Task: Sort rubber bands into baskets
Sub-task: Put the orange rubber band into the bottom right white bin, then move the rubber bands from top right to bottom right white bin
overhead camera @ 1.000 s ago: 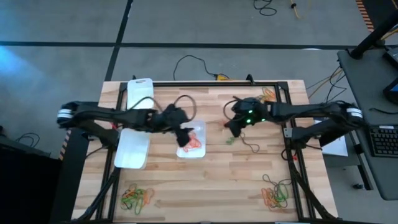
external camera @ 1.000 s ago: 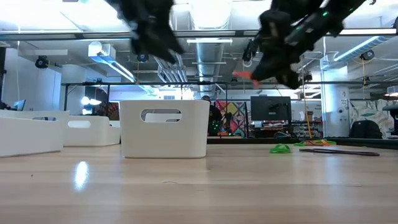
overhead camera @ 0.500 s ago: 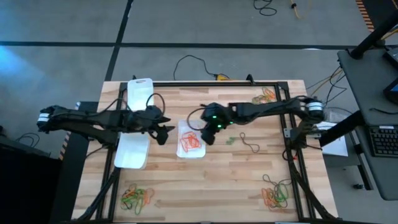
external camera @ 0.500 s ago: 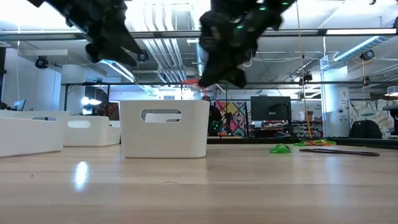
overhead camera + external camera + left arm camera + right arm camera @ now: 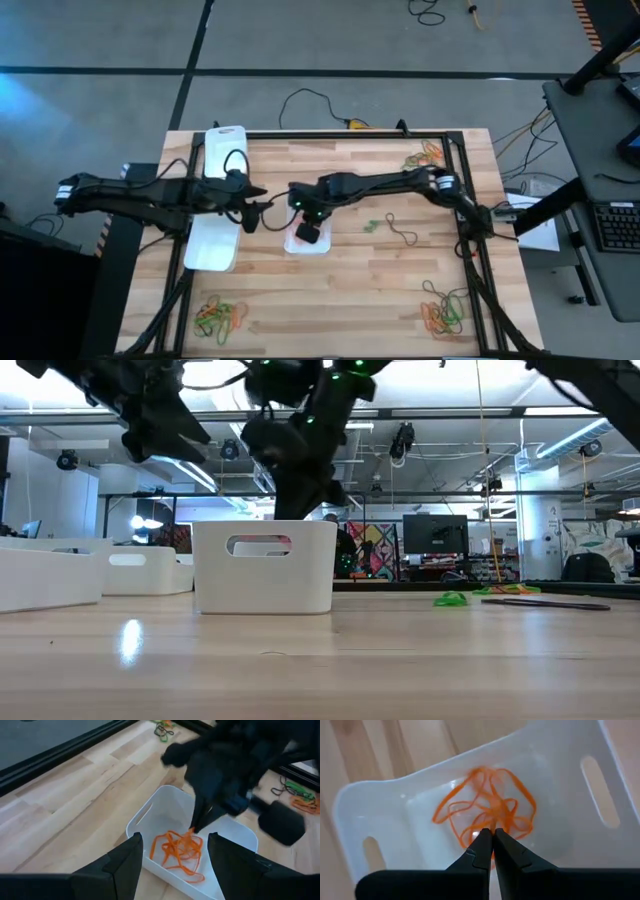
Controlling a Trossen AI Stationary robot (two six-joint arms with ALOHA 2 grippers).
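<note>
Three white baskets stand on the wooden table: the middle one (image 5: 320,246), one to its left (image 5: 212,245) and one at the far left (image 5: 224,148). The middle basket (image 5: 600,780) holds a tangle of orange rubber bands (image 5: 485,807). My right gripper (image 5: 493,838) hangs over that tangle, shut on an orange band; the left wrist view also shows this gripper (image 5: 194,826). To the left of the middle basket, my left gripper (image 5: 172,865) is open, holds nothing and points toward it. My right gripper pinches a strand of an orange rubber band (image 5: 190,833) between its two fingertips. The fingers slant down from above into the middle basket. The band hangs below the tips onto the orange tangle on the basket's floor.
A green band (image 5: 372,225) and a dark band (image 5: 402,233) lie loose on the table to the right of the middle basket. Mixed heaps of bands lie at the near left (image 5: 220,316), near right (image 5: 443,313) and far right (image 5: 428,155).
My right gripper, shut on an orange band, has swung from the table's right half toward the left. It has tipped downward and now hangs over the middle basket. My left gripper has drawn back from over that basket toward the table's left edge, staying open.
</note>
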